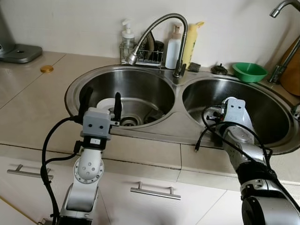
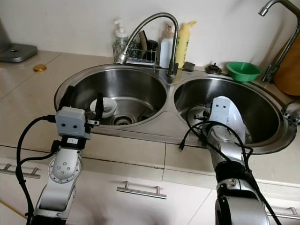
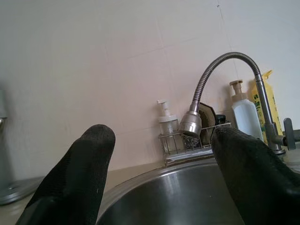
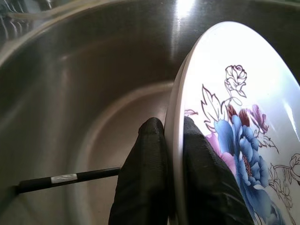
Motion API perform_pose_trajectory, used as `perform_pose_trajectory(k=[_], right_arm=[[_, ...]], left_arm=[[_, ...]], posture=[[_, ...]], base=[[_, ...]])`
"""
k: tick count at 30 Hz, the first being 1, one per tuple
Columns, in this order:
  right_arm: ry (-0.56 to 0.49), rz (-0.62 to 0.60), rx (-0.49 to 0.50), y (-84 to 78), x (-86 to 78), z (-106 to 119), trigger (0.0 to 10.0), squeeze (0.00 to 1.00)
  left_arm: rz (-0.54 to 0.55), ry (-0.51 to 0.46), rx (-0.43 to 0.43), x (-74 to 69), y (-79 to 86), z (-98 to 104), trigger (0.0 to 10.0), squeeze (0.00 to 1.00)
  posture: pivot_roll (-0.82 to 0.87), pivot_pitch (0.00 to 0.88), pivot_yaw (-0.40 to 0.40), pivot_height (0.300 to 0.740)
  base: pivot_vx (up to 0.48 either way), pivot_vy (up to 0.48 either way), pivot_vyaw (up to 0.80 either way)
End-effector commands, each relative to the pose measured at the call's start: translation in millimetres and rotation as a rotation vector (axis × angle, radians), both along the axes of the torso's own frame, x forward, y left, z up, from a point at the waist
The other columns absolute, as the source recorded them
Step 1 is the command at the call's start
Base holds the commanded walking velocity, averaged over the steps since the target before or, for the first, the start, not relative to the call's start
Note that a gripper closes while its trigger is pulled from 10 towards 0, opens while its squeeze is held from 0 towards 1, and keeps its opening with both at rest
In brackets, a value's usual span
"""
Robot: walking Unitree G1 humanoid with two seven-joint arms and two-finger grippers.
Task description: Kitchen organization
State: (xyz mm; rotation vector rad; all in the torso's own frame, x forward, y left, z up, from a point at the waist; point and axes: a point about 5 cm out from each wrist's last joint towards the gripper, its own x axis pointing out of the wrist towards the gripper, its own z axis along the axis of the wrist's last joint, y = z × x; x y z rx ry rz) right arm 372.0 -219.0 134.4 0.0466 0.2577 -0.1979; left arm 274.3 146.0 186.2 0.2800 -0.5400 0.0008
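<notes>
Right gripper (image 4: 171,154), down in the right basin of the sink (image 1: 187,123), pinches a flowered plate (image 4: 243,117) between its 2 fingers. Left gripper (image 1: 101,103) hovers with fingers spread above the left basin's near rim.

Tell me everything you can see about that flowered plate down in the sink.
The plate is white and glossy, like glazed ceramic, round, printed with blue, purple and dark red flowers and outlined leaves. It stands tilted on edge inside the right basin of the steel double sink. The right end effector is shut on its rim, one black finger on each face. Its lower part is hidden.
</notes>
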Motion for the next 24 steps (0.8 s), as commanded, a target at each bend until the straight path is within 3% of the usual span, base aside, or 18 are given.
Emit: perform_pose_trajectory(k=[1,2,8,13,17,22,24], right_arm=[[0.098,-0.034,-0.038,-8.2,-7.6,-19.6,10.0,0.03],[0.087,-0.037,-0.036,-8.7,-7.5,-18.6,10.0,1.00],[0.036,-0.008,-0.029,-4.6,-5.5,-12.3,10.0,1.00],[-0.025,0.107,-0.017,13.8,-3.7,-5.2,10.0,1.00],[-0.129,0.212,0.046,28.2,-3.7,7.8,10.0,1.00],[-0.283,0.172,0.115,23.3,-4.7,28.7,10.0,1.00],[-0.410,0.153,0.112,19.8,-8.9,47.5,10.0,1.00]], left_arm=[[-0.009,0.014,0.002,0.9,-1.5,-1.8,10.0,0.00],[-0.010,0.015,0.002,1.1,-1.7,-2.0,10.0,0.00],[-0.012,0.021,0.004,1.6,-1.9,-3.0,10.0,0.00],[-0.014,0.026,0.004,1.3,-2.4,-4.1,10.0,0.00],[-0.014,0.027,0.004,1.8,-2.4,-4.3,10.0,0.00],[-0.014,0.030,0.002,1.7,-2.1,-5.1,10.0,0.00],[-0.017,0.032,-0.003,0.6,-2.3,-5.4,10.0,0.00]], posture=[[0.04,0.000,-0.050,0.740],[0.04,0.000,-0.050,0.740],[0.03,0.000,-0.049,0.740],[0.03,0.000,-0.050,0.740],[0.03,0.000,-0.050,0.740],[0.03,0.000,-0.050,0.740],[0.03,0.000,-0.052,0.740]], base=[[0.000,0.000,0.00],[0.000,0.000,0.00],[0.000,0.000,0.00],[0.000,0.000,0.00],[0.000,0.000,0.00],[0.000,0.000,0.00],[0.000,0.000,0.00]])
